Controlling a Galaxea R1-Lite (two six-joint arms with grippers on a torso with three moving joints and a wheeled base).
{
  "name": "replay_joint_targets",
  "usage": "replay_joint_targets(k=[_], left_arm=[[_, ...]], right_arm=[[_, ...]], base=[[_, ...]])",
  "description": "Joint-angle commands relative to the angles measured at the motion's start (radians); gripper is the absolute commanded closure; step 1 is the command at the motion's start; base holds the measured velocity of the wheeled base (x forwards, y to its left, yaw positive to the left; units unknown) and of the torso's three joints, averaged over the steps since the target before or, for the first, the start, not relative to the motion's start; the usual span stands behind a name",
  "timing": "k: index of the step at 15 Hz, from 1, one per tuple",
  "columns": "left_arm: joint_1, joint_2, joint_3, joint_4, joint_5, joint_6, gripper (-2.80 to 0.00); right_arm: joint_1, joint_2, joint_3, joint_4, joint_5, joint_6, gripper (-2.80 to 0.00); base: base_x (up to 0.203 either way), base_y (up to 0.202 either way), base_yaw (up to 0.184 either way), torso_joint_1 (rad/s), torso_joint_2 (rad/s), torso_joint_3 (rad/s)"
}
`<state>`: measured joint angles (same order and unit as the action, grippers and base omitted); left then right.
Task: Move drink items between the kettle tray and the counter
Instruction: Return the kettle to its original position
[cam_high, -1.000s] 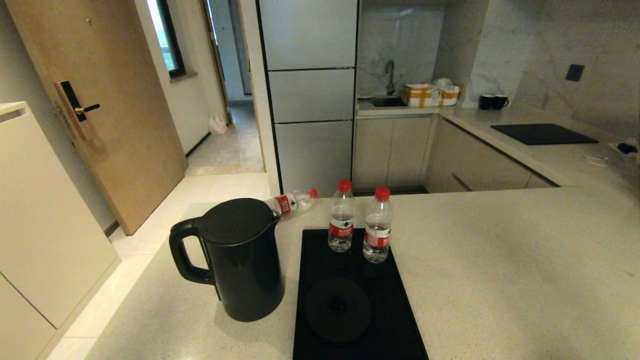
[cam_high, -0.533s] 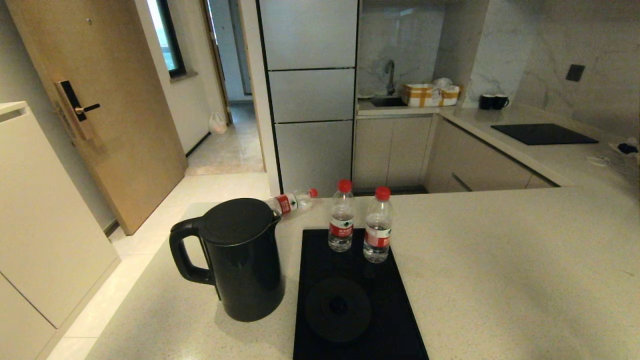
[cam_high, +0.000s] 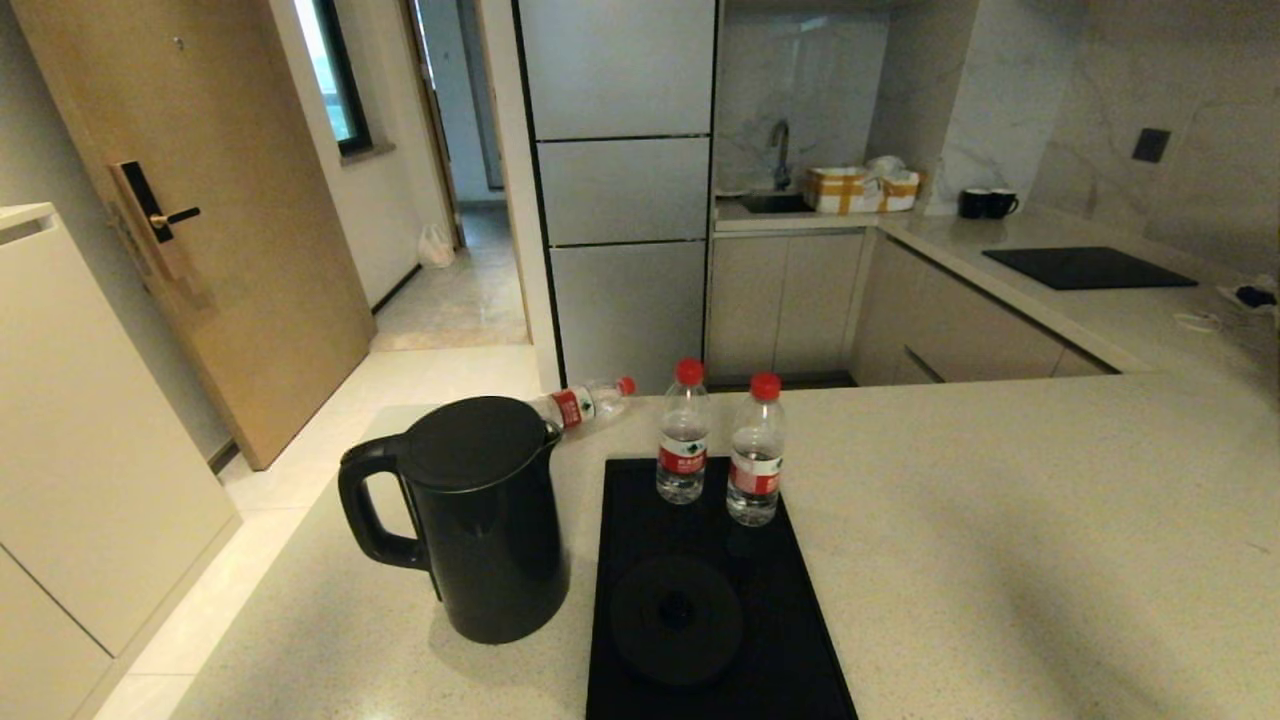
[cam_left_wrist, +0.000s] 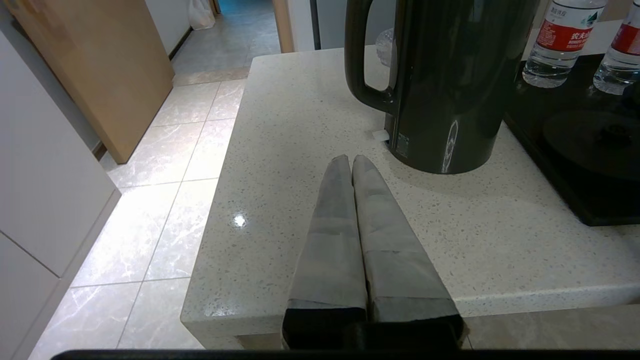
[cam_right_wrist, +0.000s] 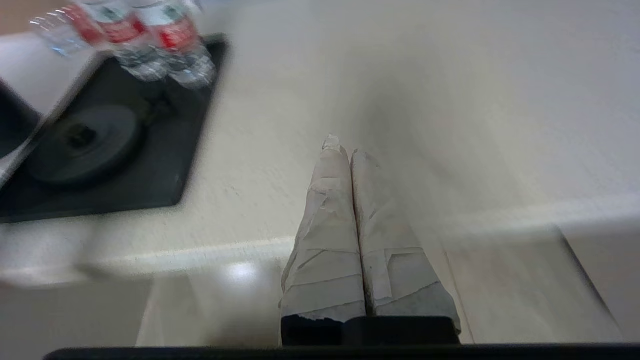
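Two upright water bottles (cam_high: 683, 432) (cam_high: 755, 450) stand at the far end of the black kettle tray (cam_high: 790, 640), behind its empty round base disc (cam_high: 676, 620). A 3rd bottle (cam_high: 585, 402) lies on its side on the bench (cam_high: 1000, 560) behind the black electric kettle (cam_high: 480, 520), which stands on the bench just left of the tray. Left gripper (cam_left_wrist: 352, 161) and right gripper (cam_right_wrist: 343, 147): fingers closed, empty, both over the bench's near edge.

Chinese characters 农夫 legible in white on the red label of one upright water bottle (cam_left_wrist: 565, 37), seen from the left wrist; smaller print above them too fine to read. Red-and-white labels on the other bottles (cam_high: 755, 463) unreadable. Small pale sticker low on the kettle (cam_left_wrist: 450, 85), print illegible.
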<state>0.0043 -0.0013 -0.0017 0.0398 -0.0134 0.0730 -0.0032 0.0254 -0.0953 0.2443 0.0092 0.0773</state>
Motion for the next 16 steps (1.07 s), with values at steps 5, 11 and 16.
replay_joint_targets(k=[5,11,16], left_arm=[[0.0,0.0,0.0,0.0,0.0,0.001,0.0],[0.0,0.0,0.0,0.0,0.0,0.001,0.0],[0.0,0.0,0.0,0.004,-0.003,0.017,0.0]], right_arm=[[0.0,-0.025,0.078,-0.191,0.004,-0.158,0.0],[0.0,-0.025,0.083,-0.211,-0.002,-0.103,0.0],[0.0,-0.025,0.083,-0.212,-0.002,-0.103,0.0]], base=[[0.0,0.0,0.0,0.0,0.0,0.0],[0.0,0.0,0.0,0.0,0.0,0.0],[0.0,0.0,0.0,0.0,0.0,0.0]])
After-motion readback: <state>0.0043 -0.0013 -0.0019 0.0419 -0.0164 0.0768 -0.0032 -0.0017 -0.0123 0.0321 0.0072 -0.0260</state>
